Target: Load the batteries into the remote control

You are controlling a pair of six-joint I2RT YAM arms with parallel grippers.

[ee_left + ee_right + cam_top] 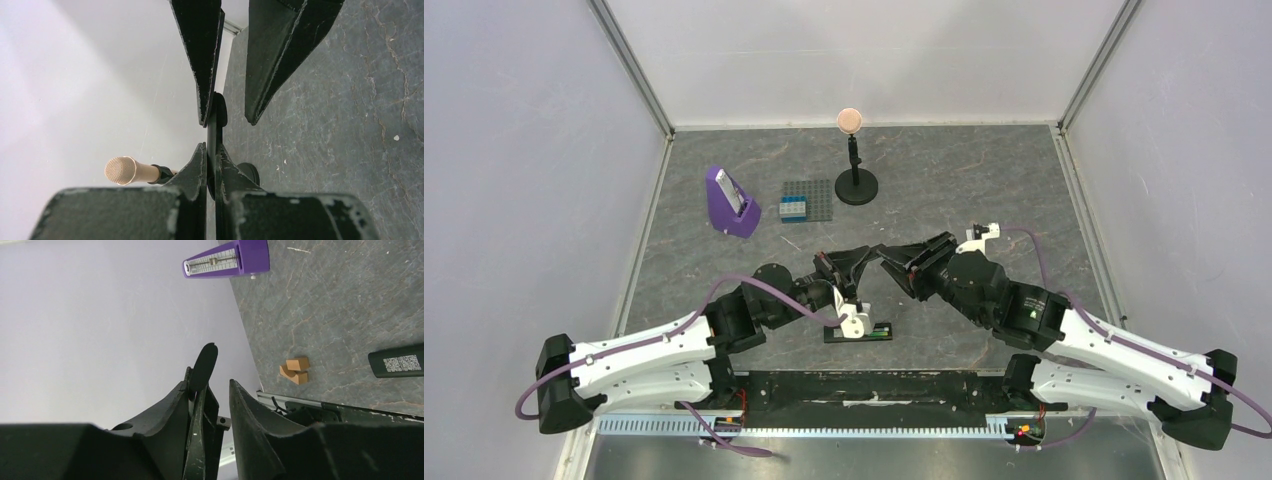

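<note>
The black remote control lies flat near the table's front edge, and a bright green battery shows in its right part. The right wrist view catches one end of the remote control, which bears a white code label. My left gripper hovers above the table, shut on a thin flat black piece with a rounded end. My right gripper faces it. Its jaws stand apart around that piece: one finger touches it, while the other finger stays off it.
A microphone on a black round-based stand sits at the back middle. A purple metronome and a grey studded baseplate with blue bricks are back left. Orange-tan blocks lie near the front rail.
</note>
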